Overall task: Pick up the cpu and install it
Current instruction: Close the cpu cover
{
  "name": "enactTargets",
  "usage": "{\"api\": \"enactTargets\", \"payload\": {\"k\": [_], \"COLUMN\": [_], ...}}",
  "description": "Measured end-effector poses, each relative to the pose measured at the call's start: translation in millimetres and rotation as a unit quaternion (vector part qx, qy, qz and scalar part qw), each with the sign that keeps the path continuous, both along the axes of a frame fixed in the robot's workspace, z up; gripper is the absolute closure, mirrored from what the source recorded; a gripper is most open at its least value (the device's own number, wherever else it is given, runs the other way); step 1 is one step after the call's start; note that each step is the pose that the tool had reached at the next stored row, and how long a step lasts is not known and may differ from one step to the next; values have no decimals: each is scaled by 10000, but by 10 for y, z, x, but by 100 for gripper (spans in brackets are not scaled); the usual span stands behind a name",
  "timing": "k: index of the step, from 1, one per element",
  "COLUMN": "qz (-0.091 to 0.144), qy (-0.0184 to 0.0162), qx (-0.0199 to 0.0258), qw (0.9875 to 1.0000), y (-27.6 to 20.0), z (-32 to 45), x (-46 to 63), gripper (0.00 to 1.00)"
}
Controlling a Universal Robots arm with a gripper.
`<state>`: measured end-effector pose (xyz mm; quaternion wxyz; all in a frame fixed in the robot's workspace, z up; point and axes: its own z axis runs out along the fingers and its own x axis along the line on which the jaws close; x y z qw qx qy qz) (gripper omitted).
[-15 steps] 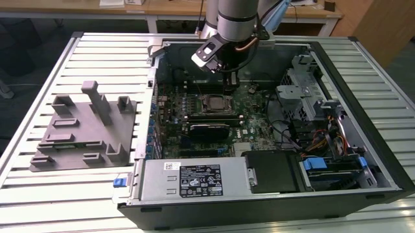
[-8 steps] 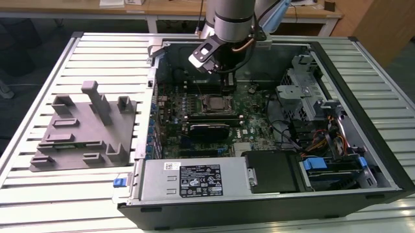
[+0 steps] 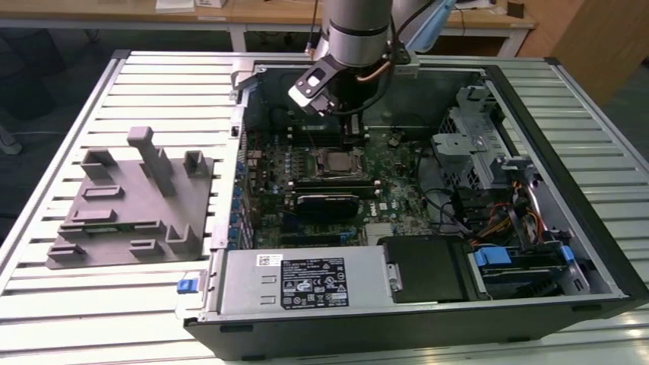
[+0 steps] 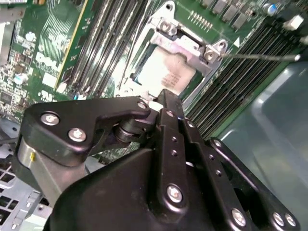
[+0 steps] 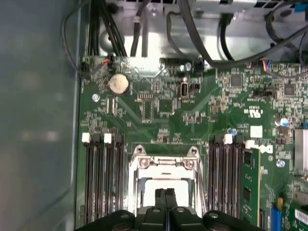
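Note:
The cpu (image 4: 164, 72), a pale silver square, lies flat inside the metal socket frame (image 4: 190, 45) on the green motherboard. In the exterior view the cpu (image 3: 335, 160) sits mid-board inside the open computer case. My gripper (image 3: 355, 140) hangs just above the cpu, slightly toward the case's back wall. In both wrist views the two black fingers are pressed together with nothing seen between them. The gripper (image 5: 166, 195) tips sit over the cpu (image 5: 166, 184), and the gripper (image 4: 164, 98) covers its near edge. A thin metal lever (image 4: 260, 57) sticks out beside the socket.
The grey fixture block (image 3: 132, 205) with upright posts stands on the slatted table at the exterior view's left. Memory slots (image 5: 102, 178) flank the socket on both sides. Cables (image 5: 202, 33) run along the case wall. A power supply (image 3: 304, 283) and drive bays (image 3: 517, 258) fill the case's near side.

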<state>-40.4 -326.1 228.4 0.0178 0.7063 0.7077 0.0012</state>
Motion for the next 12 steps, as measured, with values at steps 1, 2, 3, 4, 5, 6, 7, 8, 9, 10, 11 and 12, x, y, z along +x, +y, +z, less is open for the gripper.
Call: {"api": "enactTargets", "payload": {"k": [1, 2, 3, 4, 5, 6, 7, 8, 9, 10, 11, 12], "qz": [0, 0, 0, 1, 4, 7, 12, 16, 19, 19, 20, 21], "qy": [0, 1, 0, 0, 0, 0, 0, 0, 0, 0, 0, 0], "qx": [0, -1, 0, -1, -1, -1, 1, 1, 3, 10, 16, 19], "qw": [10000, 10000, 10000, 10000, 10000, 10000, 10000, 10000, 10000, 10000, 10000, 10000], "y": [-1, -5, -12, -20, -30, -42, -51, -58, -62, -67, -70, -71], "z": [-3, -6, -12, -20, -31, -45, -61, -75, -87, -97, -107, -115], "x": [-24, -51, -68, -81, -93, -105, -121, -145, -169, -199, -230, -259], "gripper": [89, 89, 89, 89, 89, 89, 89, 89, 89, 89, 89, 89]}}
